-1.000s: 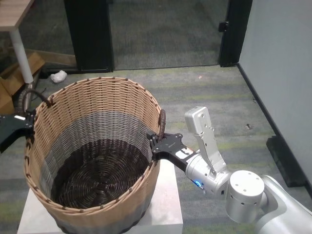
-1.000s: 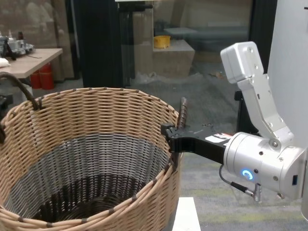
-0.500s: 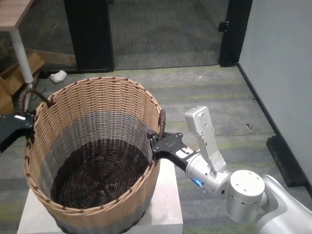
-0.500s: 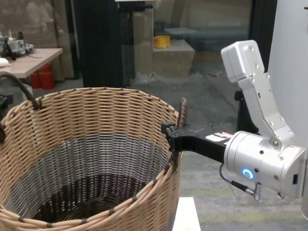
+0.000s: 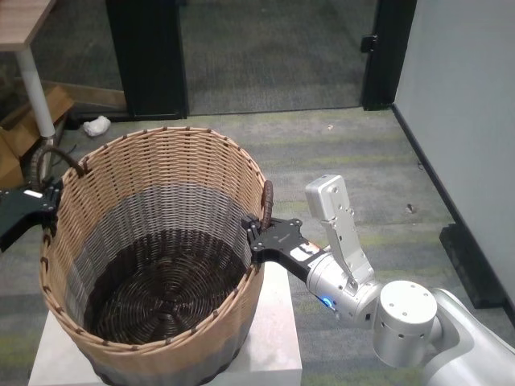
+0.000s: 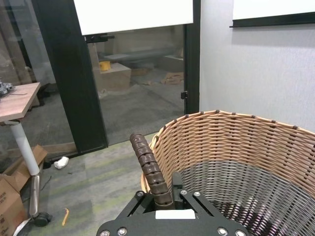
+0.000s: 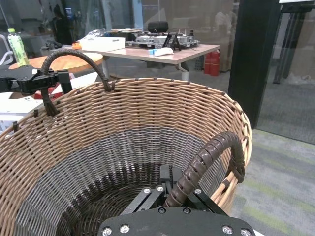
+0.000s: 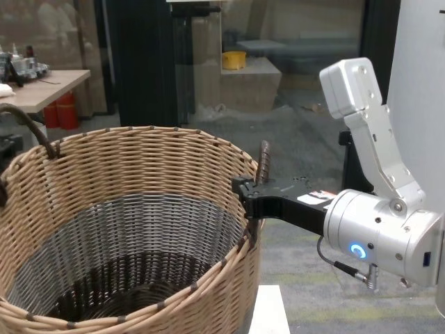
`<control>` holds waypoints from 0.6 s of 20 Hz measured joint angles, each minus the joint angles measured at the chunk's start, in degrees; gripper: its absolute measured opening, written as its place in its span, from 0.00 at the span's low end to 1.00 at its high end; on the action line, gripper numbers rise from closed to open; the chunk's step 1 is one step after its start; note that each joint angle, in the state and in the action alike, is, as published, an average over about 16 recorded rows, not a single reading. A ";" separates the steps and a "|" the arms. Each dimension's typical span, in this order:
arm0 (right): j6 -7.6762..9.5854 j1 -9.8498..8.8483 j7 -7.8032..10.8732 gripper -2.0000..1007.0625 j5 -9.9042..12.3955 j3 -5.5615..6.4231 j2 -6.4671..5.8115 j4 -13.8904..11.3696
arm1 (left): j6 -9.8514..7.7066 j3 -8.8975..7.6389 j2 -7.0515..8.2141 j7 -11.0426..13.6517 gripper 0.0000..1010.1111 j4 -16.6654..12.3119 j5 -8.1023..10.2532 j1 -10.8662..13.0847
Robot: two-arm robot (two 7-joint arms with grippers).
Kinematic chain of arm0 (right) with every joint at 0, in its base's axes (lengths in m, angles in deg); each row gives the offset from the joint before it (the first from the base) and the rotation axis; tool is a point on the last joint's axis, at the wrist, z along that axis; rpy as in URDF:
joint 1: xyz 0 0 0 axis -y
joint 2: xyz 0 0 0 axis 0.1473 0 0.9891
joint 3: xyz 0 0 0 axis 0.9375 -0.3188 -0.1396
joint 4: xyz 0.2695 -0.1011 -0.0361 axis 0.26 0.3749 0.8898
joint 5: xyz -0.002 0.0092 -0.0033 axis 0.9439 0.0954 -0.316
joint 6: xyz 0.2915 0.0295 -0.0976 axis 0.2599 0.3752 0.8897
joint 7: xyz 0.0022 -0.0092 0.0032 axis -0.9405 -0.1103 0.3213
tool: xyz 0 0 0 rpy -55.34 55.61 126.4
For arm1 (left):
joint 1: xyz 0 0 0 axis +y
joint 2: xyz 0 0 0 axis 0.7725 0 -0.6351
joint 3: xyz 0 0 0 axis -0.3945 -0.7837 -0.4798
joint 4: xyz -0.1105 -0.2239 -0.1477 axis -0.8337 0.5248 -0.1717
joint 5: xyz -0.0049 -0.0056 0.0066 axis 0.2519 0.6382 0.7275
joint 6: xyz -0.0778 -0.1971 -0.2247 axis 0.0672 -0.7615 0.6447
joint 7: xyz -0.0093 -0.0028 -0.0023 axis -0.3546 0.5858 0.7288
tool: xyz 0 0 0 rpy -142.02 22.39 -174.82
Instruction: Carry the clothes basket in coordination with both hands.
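Observation:
The clothes basket (image 5: pixel 161 173) is a large round wicker basket with a tan top band, a grey middle band and a dark base. It is empty and sits on a white block (image 5: pixel 278 338). My left gripper (image 5: pixel 48 205) is opening around the basket's left loop handle (image 5: pixel 47 157); the left wrist view shows that handle (image 6: pixel 147 164) rising from between the fingers. My right gripper (image 5: pixel 259 233) is opening around the right handle (image 5: pixel 267 197), which also shows in the right wrist view (image 7: pixel 211 157) and in the chest view (image 8: pixel 264 160).
A desk leg (image 5: pixel 36 96) and cardboard boxes (image 5: pixel 12 145) stand at the far left. A black door frame (image 5: pixel 149 56) is behind the basket. A white wall (image 5: pixel 467 96) runs along the right, with a black object (image 5: pixel 467 265) at its foot. Carpet lies all around.

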 joint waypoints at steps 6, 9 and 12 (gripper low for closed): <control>-0.02 -0.01 0.00 0.21 0.00 -0.01 -0.03 -0.04 | -0.02 0.02 0.03 -0.02 0.31 -0.05 -0.03 0.02; -0.02 -0.01 0.00 0.32 0.00 -0.02 -0.04 -0.05 | -0.02 0.02 0.04 -0.02 0.43 -0.07 -0.04 0.03; -0.03 -0.01 0.00 0.42 0.00 -0.02 -0.04 -0.06 | -0.02 0.02 0.04 -0.03 0.54 -0.08 -0.04 0.04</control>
